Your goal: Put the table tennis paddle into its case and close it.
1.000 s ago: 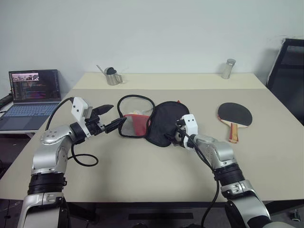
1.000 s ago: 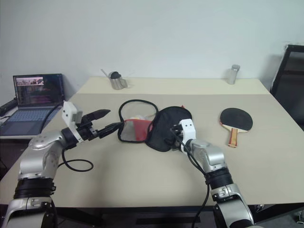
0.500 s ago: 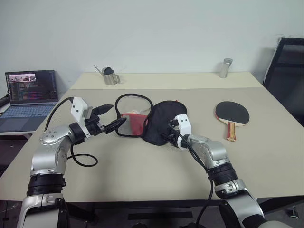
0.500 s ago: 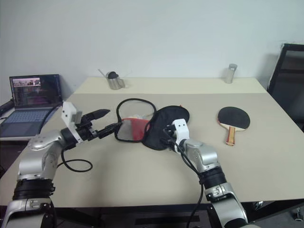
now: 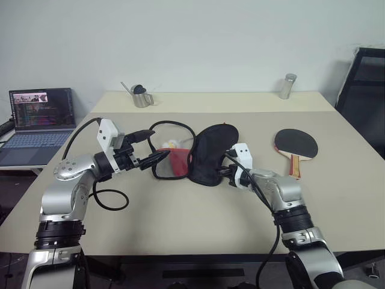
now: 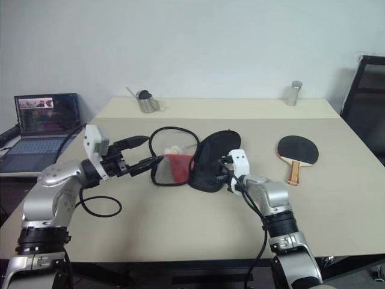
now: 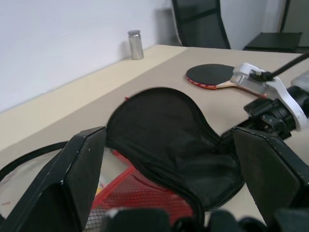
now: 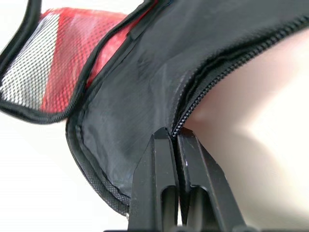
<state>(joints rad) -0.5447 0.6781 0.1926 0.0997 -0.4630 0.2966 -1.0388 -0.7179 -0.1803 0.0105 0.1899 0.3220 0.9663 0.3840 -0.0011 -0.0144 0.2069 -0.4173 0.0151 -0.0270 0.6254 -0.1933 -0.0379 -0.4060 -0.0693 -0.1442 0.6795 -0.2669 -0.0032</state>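
Right claw point(image 8: 175, 137) is now pinching shut on the zipper edge of the case point(image 5: 212, 152), where a second ago its fingers were standing apart beside it; the black flap is now lifting up off the counter point(image 5: 180, 223). Left claw point(image 5: 151, 147) is sitting a bit closer to the case than before, fingers spread wide, holding nothing, tips just beside the open case's left rim. Case is lying open mid-counter: the black flap is standing raised on the right, and the red mesh panel point(image 5: 174, 161) and looped zipper rim are lying flat on the left. Table tennis paddle point(image 5: 295, 146) is lying flat on the counter well to the right of the case, black face up, handle pointing near. Laptop point(image 5: 41, 117) is sitting far left, off the counter. Small metal pitcher point(image 5: 141, 96) and metal canister point(image 5: 287, 87) are standing at the far edge.
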